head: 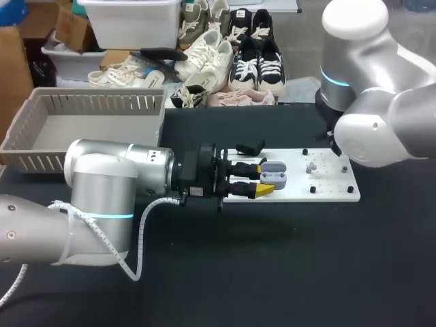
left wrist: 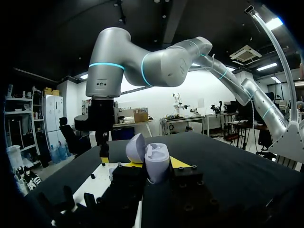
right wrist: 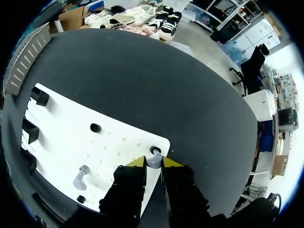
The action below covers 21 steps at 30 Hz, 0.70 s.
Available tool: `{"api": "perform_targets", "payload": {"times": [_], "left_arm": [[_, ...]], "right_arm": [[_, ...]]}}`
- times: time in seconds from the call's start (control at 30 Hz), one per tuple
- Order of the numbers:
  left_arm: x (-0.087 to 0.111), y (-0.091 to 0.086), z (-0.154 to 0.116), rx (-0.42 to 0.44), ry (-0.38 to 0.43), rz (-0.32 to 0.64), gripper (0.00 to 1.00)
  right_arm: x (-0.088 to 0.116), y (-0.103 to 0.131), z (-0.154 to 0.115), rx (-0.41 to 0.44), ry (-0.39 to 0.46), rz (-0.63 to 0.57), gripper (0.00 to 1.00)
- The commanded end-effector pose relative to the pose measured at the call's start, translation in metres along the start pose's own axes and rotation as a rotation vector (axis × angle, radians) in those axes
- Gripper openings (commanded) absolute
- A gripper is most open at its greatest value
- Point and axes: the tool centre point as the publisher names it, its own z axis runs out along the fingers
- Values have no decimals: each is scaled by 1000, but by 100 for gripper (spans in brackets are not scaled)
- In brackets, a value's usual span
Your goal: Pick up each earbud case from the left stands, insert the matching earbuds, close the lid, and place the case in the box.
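My left gripper (head: 266, 179) is shut on a pale lavender earbud case (head: 276, 180) and holds it over the left part of the white board (head: 334, 192). In the left wrist view the case (left wrist: 157, 164) stands between the yellow tips with its lid (left wrist: 136, 147) tipped open. My right arm (head: 381, 129) hangs over the board's far right end and hides its own fingers in the head view. In the right wrist view my right gripper (right wrist: 154, 163) has its yellow tips pressed on both sides of a small grey earbud (right wrist: 153, 159) at the board's corner. A second earbud (right wrist: 80, 180) stands on the board some way to the left of it.
A grey slatted basket (head: 41, 129) sits at the back left of the black table. Black stands (head: 248, 148) rise from the board's left end, and small black pegs (right wrist: 95, 128) dot the board (right wrist: 71, 137).
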Motion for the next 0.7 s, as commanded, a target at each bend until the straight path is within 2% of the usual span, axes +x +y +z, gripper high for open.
{"api": "perform_targets", "payload": {"times": [0.03,0.47,0.7], "left_arm": [[1,1,0,1,-2,0,0],[1,1,0,1,-2,0,0],[1,1,0,1,-2,0,0]], "right_arm": [[-1,1,2,1,4,1,0],[8,0,-15,8,-1,2,0],[15,0,-33,17,-17,4,0]]}}
